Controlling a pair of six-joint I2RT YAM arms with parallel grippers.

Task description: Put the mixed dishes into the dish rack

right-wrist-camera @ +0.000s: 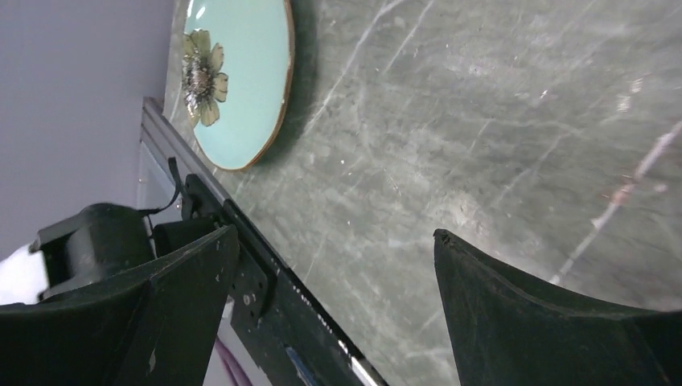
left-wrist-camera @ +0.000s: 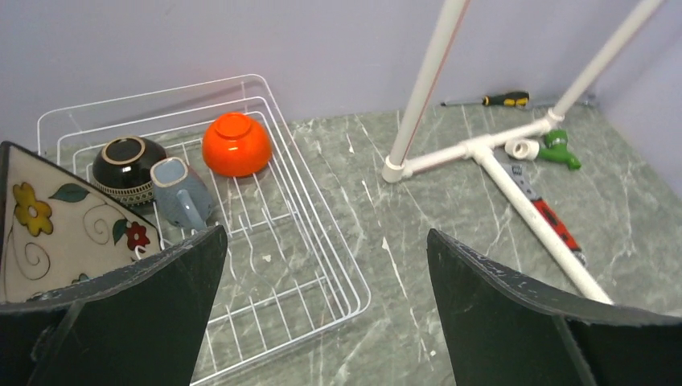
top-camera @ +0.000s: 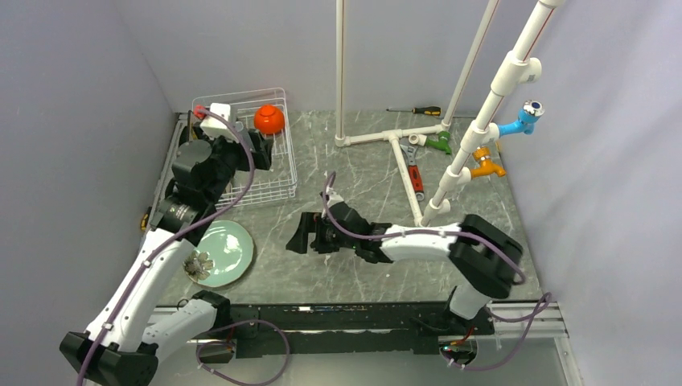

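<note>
Left wrist view, left tool (left-wrist-camera: 326,232) released over dish rack (left-wrist-camera: 277,241), right tool (right-wrist-camera: 334,232) released.

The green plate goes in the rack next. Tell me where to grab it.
Probably its right rim, approached low from the right by the open right gripper: the pale green plate lies flat on the table, with the left arm at its left edge.

The orange bowl (left-wrist-camera: 236,143), dark bowl (left-wrist-camera: 127,167), mug (left-wrist-camera: 181,193) and floral plate (left-wrist-camera: 56,229) crowd the rack's (left-wrist-camera: 281,273) far and left sides; its near-right wires lie open. Bare table (left-wrist-camera: 418,241) separates rack from pipe frame (left-wrist-camera: 518,197).
</note>
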